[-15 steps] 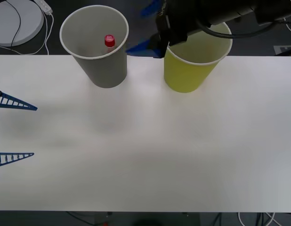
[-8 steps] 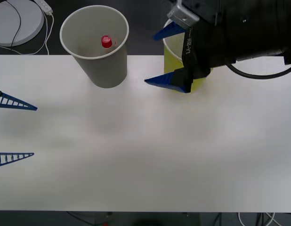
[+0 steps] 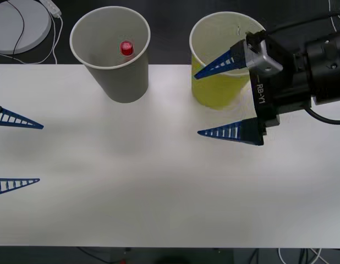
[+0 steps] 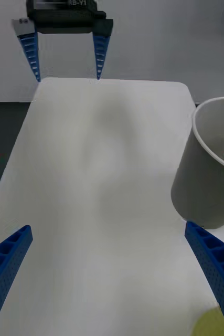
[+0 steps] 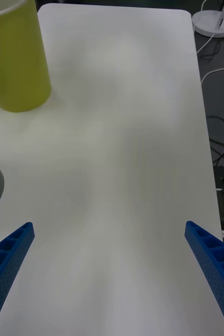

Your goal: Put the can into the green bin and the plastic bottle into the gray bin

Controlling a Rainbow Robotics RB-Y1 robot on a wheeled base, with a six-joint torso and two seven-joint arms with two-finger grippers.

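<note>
On the white table (image 3: 159,187) we see our right gripper (image 3: 225,99), fingers spread and empty, at right-centre beside the green bin (image 3: 222,88), the gray bin (image 3: 118,71) at upper left holding the plastic bottle (image 3: 126,48), and our left gripper (image 3: 18,151) splayed idle at the left edge.

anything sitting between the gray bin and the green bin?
Nothing. In the front view the gray bin and green bin stand apart, with bare white table between them.
</note>
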